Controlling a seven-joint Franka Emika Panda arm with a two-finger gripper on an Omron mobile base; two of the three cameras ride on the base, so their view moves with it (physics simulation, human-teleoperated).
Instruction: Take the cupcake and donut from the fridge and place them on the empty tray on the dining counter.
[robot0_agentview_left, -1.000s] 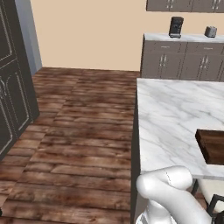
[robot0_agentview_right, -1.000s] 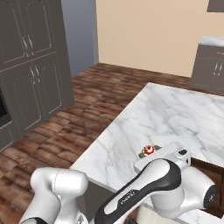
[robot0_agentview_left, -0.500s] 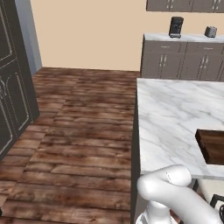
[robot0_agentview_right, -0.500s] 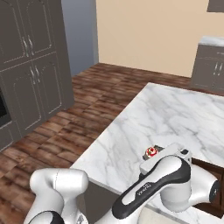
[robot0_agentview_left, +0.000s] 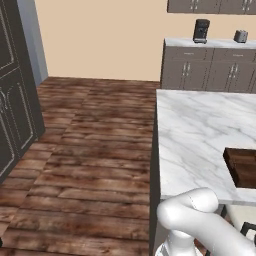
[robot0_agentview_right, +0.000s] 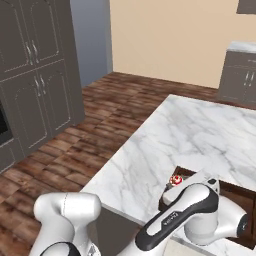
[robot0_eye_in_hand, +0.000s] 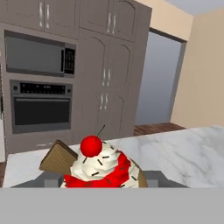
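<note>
hand: seen from the hand camera, the hand (robot0_eye_in_hand: 105, 183) looks level across the marble surface; a grey finger (robot0_eye_in_hand: 162, 178) stands to the right of the cupcake and another grey part to its left, close against it, so the hand appears closed on the cupcake.
cupcake: the cupcake (robot0_eye_in_hand: 101, 168) sits right in front of the hand camera, with white frosting, dark sprinkles, red streaks, a red cherry on top and a brown wafer leaning at its left. from the right base camera its cherry top (robot0_agentview_right: 175, 180) peeks out just beyond the white forearm, at the far left corner of the tray.
tray: the dark brown tray (robot0_agentview_right: 239, 192) lies on the marble surface, partly covered by the arm; from the left base camera its end (robot0_agentview_left: 242, 166) shows at the right edge.
surface: white marble with grey veins (robot0_agentview_left: 197, 130), a large island top.
arm: the white arm (robot0_agentview_right: 197, 215) bends low over the surface's near edge, wrist above the tray.
room: brown plank floor (robot0_agentview_left: 90, 150); dark panelled cabinets (robot0_agentview_right: 35, 75); a built-in microwave (robot0_eye_in_hand: 39, 57) above an oven (robot0_eye_in_hand: 41, 109); grey wall cabinets (robot0_agentview_left: 210, 72) carrying a dark coffee machine (robot0_agentview_left: 201, 31) and a small toaster (robot0_agentview_left: 241, 36).
donut: cannot tell where it is.
</note>
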